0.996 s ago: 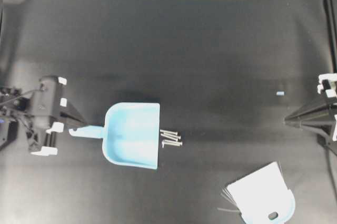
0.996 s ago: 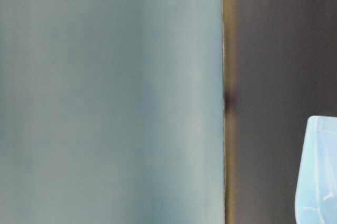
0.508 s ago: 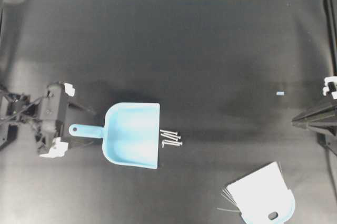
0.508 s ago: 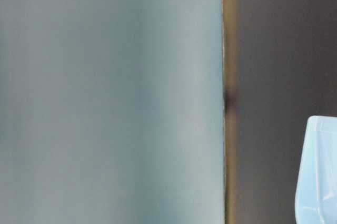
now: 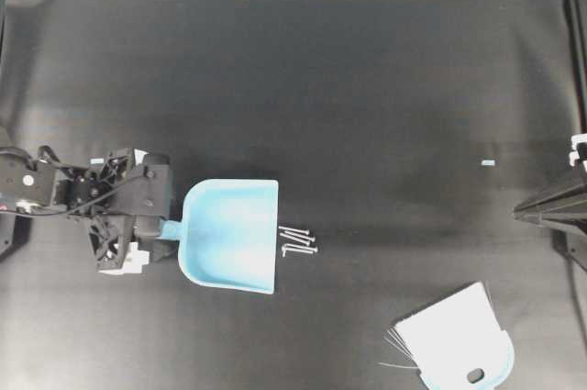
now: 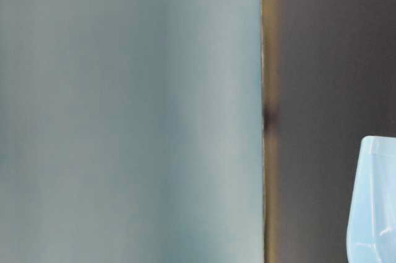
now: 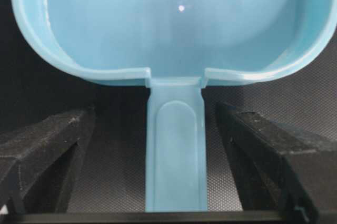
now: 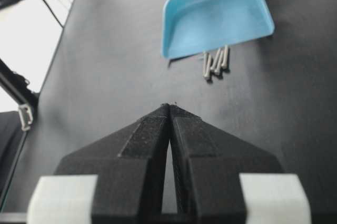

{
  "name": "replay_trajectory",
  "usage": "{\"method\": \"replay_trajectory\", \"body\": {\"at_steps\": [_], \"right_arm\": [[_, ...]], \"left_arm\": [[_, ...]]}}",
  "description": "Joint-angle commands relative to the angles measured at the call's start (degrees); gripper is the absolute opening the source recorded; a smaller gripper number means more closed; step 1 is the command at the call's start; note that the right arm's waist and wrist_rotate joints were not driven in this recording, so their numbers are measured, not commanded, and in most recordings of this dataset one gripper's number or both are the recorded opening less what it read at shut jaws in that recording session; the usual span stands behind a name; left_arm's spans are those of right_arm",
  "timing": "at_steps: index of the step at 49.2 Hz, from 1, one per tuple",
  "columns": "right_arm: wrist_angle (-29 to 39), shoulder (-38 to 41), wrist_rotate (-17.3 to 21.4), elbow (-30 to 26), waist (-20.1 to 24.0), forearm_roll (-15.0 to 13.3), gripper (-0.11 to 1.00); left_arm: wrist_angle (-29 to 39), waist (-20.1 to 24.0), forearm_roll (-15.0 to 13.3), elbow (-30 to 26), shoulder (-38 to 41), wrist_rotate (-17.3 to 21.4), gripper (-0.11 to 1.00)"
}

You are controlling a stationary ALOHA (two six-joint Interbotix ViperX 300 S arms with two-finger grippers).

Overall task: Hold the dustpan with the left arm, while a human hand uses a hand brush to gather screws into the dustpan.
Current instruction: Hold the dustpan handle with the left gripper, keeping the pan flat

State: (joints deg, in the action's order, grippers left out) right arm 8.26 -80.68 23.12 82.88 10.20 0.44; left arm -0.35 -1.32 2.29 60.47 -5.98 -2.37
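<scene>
Black tabletop (image 5: 367, 87) bears light-blue dustpan (image 5: 231, 234), handle between spread left fingers (image 7: 50, 150).

Light blue dustpan (image 5: 229, 234), silver-grey screws (image 5: 299, 241), black table (image 5: 367, 87), white-bristled hand brush (image 5: 457, 339).

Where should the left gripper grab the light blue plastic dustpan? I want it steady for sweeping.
Grip the light blue plastic dustpan by its short flat handle, coming from the closed end. The handle already lies between the open left gripper's jaws, keeping the open edge by the silver screws free.
</scene>
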Motion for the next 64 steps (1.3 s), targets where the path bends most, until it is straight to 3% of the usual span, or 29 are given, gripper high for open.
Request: {"method": "replay_trajectory", "body": {"at_steps": [1,23,26,33,52,64], "right_arm": [[-0.26,0.26,0.0,-0.26,0.0,0.09,0.0],[-0.26,0.26,0.0,-0.09,0.0,0.09,0.0],[-0.26,0.26,0.09,-0.09,0.0,0.09,0.0],[-0.18,0.26,0.09,0.44,0.0,0.09,0.0],[1.05,0.26,0.0,1.67,0.0,0.09,0.0],[1.23,-0.09,0.0,1.67,0.0,0.09,0.0]], "left_arm": [[-0.62,0.26,0.26,-0.97,0.18,-0.18,0.89],[-0.35,0.18,0.26,-2.37,0.18,-1.58,0.75],[0.0,0.09,0.26,-2.72,0.35,-2.99,0.66],[-0.44,-0.79,0.26,-2.46,0.09,-3.6,0.3],[-10.55,-1.67,0.26,2.81,-2.64,-3.6,0.31],[-9.76,-1.67,0.26,3.6,-4.48,-4.13,0.31]]}}
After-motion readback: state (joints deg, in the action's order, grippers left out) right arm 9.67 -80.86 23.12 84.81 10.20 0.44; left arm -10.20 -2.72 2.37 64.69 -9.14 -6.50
